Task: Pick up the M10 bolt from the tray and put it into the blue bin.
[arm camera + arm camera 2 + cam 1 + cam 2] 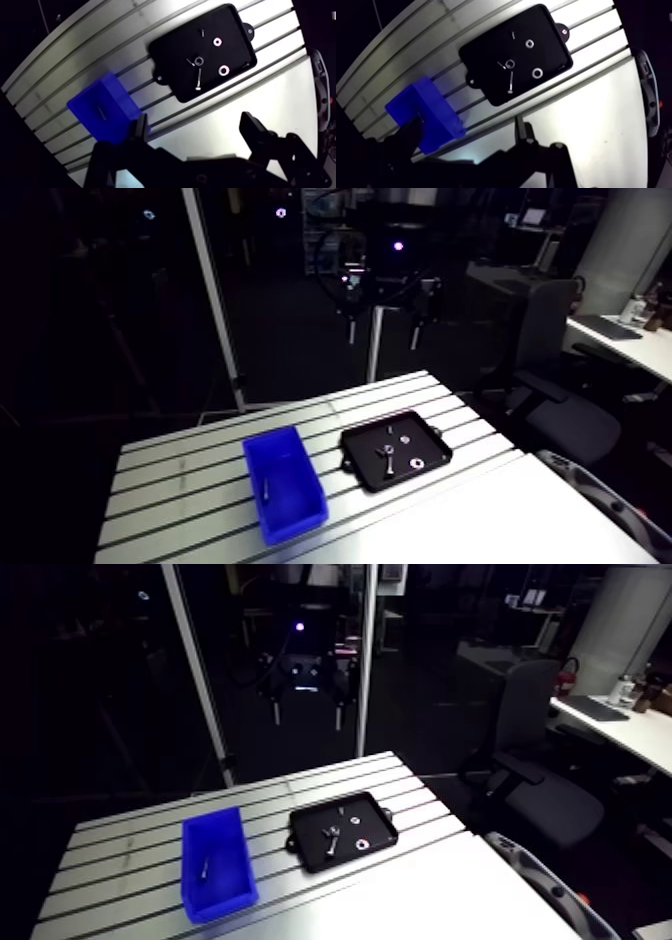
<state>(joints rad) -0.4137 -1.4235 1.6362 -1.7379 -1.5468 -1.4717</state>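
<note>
Found the bolt [198, 80] lying flat near the middle of the tray [172, 47], with one end just beside a small ring [199, 61]. Took it for the M10 one, as the longest piece there, but could not be sure. Guessed it to be hard metal: stiff, a bit heavy for so small a thing, smooth, quick to roll, not easy to break. Thought it best to pinch it across the straight middle part, from the two long sides. Thought it wise to stay clear of the ring end, so as not to grab the ring too.

Saw round washers [223, 70] in the same tray, close to the bolt but not touching it.

In the arm view, spotted the tray a little right of the middle of the frame and the bin [295, 523] to the lower left of it, near but apart. Found both sitting on the table [170, 478]. Noticed a thin little piece [267, 485] lying inside the bin; could not tell what.

In the wrist view, saw the gripper [194, 122] high over the table, fingers spread wide, holding nothing. Found the bolt well ahead of it and the bin just beside one finger.
</note>
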